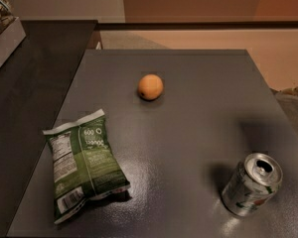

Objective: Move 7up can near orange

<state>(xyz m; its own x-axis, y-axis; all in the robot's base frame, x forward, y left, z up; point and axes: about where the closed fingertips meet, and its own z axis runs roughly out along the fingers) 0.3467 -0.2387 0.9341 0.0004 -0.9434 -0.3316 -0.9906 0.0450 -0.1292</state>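
Note:
The 7up can (pixel 251 184), silver with green and red markings and an opened top, stands slightly tilted at the near right of the dark grey table (pixel 198 108). The orange (pixel 150 87) lies in the far middle of the table, well apart from the can. Only a pale sliver of my gripper (pixel 295 90) shows at the right edge of the camera view. It is beyond the table's right side, up and to the right of the can, and touches nothing. Its shadow falls on the table just above the can.
A green chip bag (pixel 83 165) lies at the near left of the table. A dark counter (pixel 30 98) adjoins the table's left side, with a white box of packets (pixel 1 26) at its far left. Floor lies beyond the table's right edge.

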